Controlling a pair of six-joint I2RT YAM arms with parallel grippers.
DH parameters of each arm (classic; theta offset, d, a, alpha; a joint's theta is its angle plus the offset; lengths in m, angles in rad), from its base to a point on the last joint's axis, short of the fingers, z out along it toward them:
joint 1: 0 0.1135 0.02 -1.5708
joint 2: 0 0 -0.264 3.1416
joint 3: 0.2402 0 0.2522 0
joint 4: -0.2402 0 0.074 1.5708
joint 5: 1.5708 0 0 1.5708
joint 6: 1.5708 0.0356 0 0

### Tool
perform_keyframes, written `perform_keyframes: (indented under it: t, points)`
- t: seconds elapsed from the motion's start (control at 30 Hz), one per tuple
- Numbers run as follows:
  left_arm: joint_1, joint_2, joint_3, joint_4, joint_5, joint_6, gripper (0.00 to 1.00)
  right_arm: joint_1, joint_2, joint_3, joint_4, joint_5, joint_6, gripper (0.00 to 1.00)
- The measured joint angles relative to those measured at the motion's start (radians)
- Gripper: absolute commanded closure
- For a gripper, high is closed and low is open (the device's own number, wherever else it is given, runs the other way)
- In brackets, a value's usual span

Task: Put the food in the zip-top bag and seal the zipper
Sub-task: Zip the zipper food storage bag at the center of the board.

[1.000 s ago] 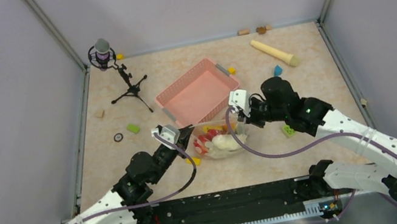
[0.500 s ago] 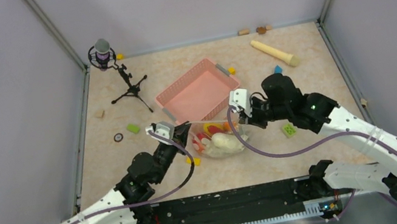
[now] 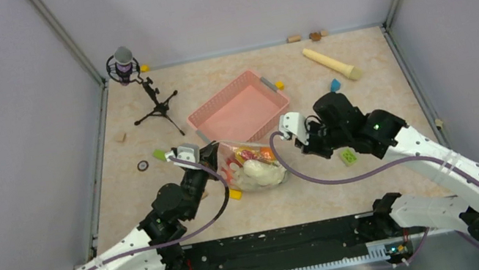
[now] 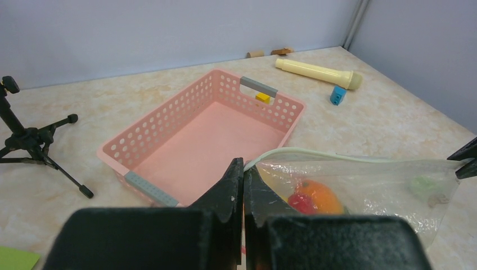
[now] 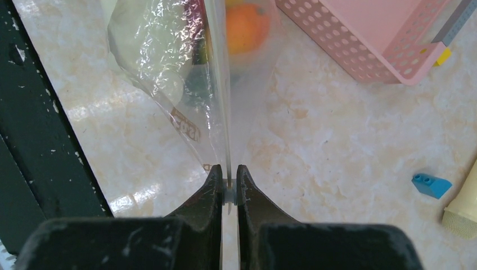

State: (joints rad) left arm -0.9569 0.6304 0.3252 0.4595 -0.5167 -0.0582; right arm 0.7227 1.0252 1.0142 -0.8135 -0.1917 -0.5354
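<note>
The clear zip-top bag (image 3: pixel 251 166) hangs stretched between my two grippers, just in front of the pink basket. Food shows through it: an orange mango (image 4: pixel 320 195), a red piece (image 4: pixel 299 203) and a white piece (image 3: pixel 258 174). My left gripper (image 3: pixel 215 151) is shut on the bag's left mouth corner (image 4: pixel 247 169). The pale zipper (image 4: pixel 315 155) runs taut from there to the right. My right gripper (image 3: pixel 280 137) is shut on the bag's right corner at the zipper (image 5: pixel 227 188). The bag (image 5: pixel 169 62) hangs away from the right gripper's fingers (image 5: pixel 209 194).
The pink basket (image 3: pixel 207 113) stands behind the bag. A microphone tripod (image 3: pixel 152 100) is at the back left. A cream cylinder (image 3: pixel 332 63) and a blue block (image 3: pixel 335 84) lie back right. Green blocks (image 3: pixel 349 156) (image 3: pixel 160 154) and a yellow block (image 3: pixel 235 194) lie near the arms.
The grippers have moved slightly apart, the left one left and toward the basket, the right one right and toward the front. The bag's mouth is now pulled taut between them.
</note>
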Motion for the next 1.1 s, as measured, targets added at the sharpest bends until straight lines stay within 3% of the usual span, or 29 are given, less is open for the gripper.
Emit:
perform_keyframes:
  t: [0.73, 1.1]
  points:
    - [0.000, 0.000, -0.003, 0.001, 0.024, -0.023, 1.00, 0.002, -0.008, -0.006, 0.016, 0.132, 0.061, 1.00]
    - [0.003, 0.001, -0.016, 0.002, 0.166, -0.031, 1.00, 0.004, 0.007, -0.003, -0.013, 0.269, 0.145, 1.00]
